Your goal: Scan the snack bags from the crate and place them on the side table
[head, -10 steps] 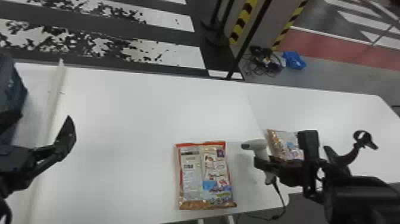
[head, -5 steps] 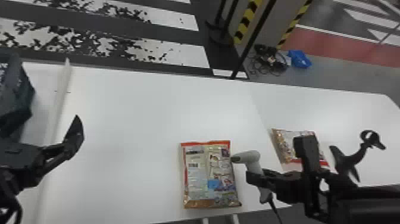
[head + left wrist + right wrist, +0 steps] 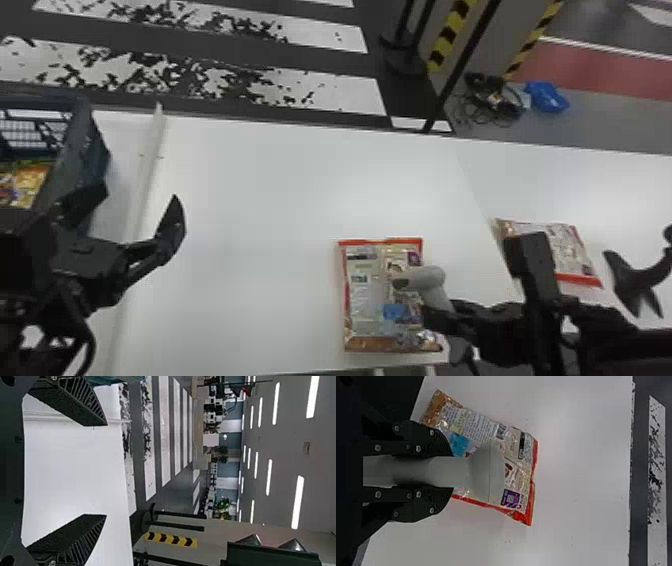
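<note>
Grey plastic scanner [image 3: 434, 286] is being clamped by right black gripper [image 3: 445, 327] above red-edged snack bag [image 3: 362, 305], being supported by white table [image 3: 300, 200]. Left black gripper [image 3: 137, 206] is being held, fingers apart, near blue openwork plastic crate [image 3: 82, 145].

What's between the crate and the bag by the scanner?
Head view: a white strip, the left gripper partly in front of it, then bare tabletop.
</note>
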Available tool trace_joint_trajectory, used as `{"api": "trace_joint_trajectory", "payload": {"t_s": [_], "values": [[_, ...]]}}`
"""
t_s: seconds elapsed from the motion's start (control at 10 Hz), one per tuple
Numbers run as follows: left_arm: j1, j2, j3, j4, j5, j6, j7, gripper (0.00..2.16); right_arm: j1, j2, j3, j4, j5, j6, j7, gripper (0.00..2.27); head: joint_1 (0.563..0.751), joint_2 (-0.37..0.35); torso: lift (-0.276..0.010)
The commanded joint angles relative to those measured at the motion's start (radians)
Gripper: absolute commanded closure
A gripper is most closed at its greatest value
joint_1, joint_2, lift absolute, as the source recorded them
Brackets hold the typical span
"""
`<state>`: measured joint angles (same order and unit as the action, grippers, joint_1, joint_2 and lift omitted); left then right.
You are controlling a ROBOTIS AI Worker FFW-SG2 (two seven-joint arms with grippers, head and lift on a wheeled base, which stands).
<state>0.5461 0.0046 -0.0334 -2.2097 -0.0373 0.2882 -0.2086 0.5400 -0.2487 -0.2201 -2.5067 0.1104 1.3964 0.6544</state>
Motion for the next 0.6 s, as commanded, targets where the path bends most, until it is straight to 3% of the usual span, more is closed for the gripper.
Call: {"api": "trace_joint_trajectory", "payload": {"t_s": [0.0, 0.5], "values": [[0.000, -0.007, 0.003, 0.001, 0.002, 0.000, 0.000, 0.04, 0.000, 0.003, 0.065, -0.026, 0.032, 0.020, -0.004, 2.24, 0.695, -0.201, -0.094], [0.002, -0.007, 0.003, 0.001, 0.005, 0.000, -0.003, 0.04, -0.064, 0.016, 0.251, -0.032, 0.150, 0.079, -0.025, 2.24, 0.695, -0.106, -0.094]]}}
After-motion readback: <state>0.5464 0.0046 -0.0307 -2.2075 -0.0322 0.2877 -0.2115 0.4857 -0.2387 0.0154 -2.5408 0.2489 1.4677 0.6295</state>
